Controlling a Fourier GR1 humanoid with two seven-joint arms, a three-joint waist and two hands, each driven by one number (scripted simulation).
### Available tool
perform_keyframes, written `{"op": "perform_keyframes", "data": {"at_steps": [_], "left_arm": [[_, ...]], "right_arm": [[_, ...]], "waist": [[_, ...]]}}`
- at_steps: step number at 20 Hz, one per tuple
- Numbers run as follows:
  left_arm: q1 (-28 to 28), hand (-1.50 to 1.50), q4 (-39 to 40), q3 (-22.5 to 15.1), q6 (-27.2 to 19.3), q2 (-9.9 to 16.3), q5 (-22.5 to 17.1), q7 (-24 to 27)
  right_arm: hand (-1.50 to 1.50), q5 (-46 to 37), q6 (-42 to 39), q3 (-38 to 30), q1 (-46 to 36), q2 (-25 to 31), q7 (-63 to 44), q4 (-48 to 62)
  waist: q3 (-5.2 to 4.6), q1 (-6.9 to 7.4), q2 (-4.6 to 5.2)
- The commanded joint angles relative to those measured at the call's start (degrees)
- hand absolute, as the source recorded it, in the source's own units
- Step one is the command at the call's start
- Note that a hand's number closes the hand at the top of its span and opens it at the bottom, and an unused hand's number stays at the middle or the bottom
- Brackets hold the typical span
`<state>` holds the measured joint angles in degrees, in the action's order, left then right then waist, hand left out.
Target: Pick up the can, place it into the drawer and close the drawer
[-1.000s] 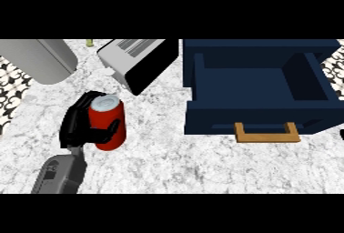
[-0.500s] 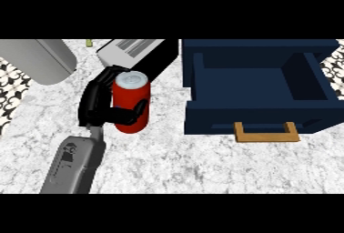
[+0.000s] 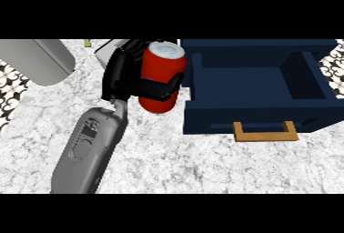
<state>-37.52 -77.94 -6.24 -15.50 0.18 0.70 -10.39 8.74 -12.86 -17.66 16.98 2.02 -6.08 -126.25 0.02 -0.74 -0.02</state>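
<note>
Red can (image 3: 161, 73) gripped in curled left hand (image 3: 124, 77), fingers hiding its middle; drawer (image 3: 259, 116) open.

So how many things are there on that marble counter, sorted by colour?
Red: 1, the red cylindrical can with a white top, held in the black left hand.
Navy blue: 1, the open navy drawer box with a wooden handle.
Grey: 1, the rounded grey object at upper left.
White: 1, a white object, mostly hidden behind the hand.
Yellow-green: 1, a small object at the top left.
Total: 5

Even bright light – soft shadows, perhaps slight blur – no glare.
</note>
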Motion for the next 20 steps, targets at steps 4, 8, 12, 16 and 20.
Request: {"op": "perform_keyframes", "data": {"at_steps": [4,8,12,16,20], "left_arm": [[-16.6,1.50,7.3,-4.6,-8.7,-0.2,-0.7,-5.8],[-23.9,1.50,15.3,-5.5,-12.0,-0.2,-3.8,-5.3],[-28.7,1.50,17.9,-4.3,-11.2,-0.2,-4.0,-6.2],[-33.4,1.50,27.1,-6.5,-13.9,-0.2,-8.8,-2.6],[-40.2,1.50,34.4,-9.5,-18.1,-0.2,-13.6,-2.2]], "right_arm": [[-1.50,0.2,0.7,0.2,-0.9,0.2,-2.4,-1.6],[-1.50,-1.0,-1.2,0.7,1.1,-1.2,3.5,3.0],[-1.50,-0.5,0.1,1.2,0.4,-0.7,-2.5,-3.2],[-1.50,-1.7,0.4,1.0,-1.7,-0.6,-0.8,0.7],[-1.50,-1.3,-0.6,0.5,-3.0,0.2,1.0,3.1]], "waist": [[0.00,-0.75,0.09],[0.04,-0.93,0.20],[-0.01,-0.43,0.08],[0.02,-1.08,0.30],[0.08,-2.56,0.59]]}}
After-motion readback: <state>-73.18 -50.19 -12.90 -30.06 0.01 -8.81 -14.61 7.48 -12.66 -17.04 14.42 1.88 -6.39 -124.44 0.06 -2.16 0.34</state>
